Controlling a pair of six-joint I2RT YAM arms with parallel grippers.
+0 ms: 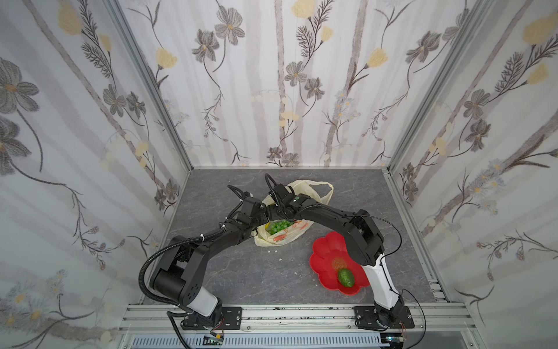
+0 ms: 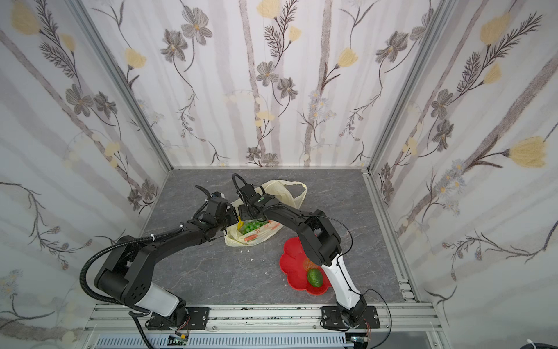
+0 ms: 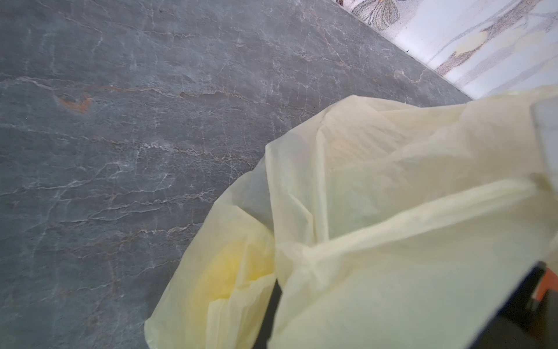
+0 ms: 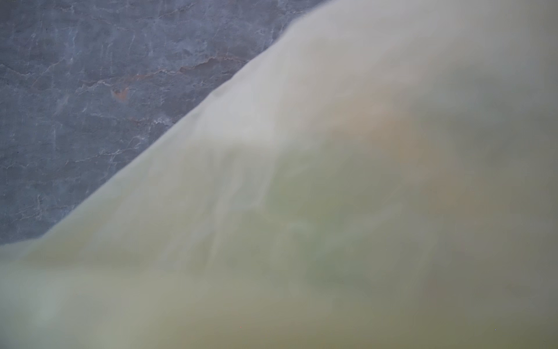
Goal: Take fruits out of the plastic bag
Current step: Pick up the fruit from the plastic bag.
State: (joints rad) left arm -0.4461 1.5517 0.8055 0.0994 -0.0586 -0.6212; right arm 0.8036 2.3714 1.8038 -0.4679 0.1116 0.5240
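The plastic bag (image 1: 290,238) (image 2: 259,237) lies mid-table with its mouth held up. Inside it shows a green grape bunch (image 1: 278,226) (image 2: 252,226), with a bit of yellow fruit (image 2: 240,225) beside it. My left gripper (image 1: 263,215) is at the bag's left rim, shut on the film. In the left wrist view the bag (image 3: 392,211) drapes over the jaws, and a yellow shape glows through it. My right gripper (image 1: 279,211) reaches down into the bag mouth, its jaws hidden. Blurred bag film (image 4: 332,181) fills the right wrist view. A green avocado (image 1: 346,277) lies in the dish.
A red flower-shaped dish (image 1: 324,260) (image 2: 291,266) sits at the front right, partly under my right arm. A bag handle loop (image 1: 320,189) lies towards the back wall. Small white crumbs (image 1: 273,250) dot the grey table. Patterned walls close three sides.
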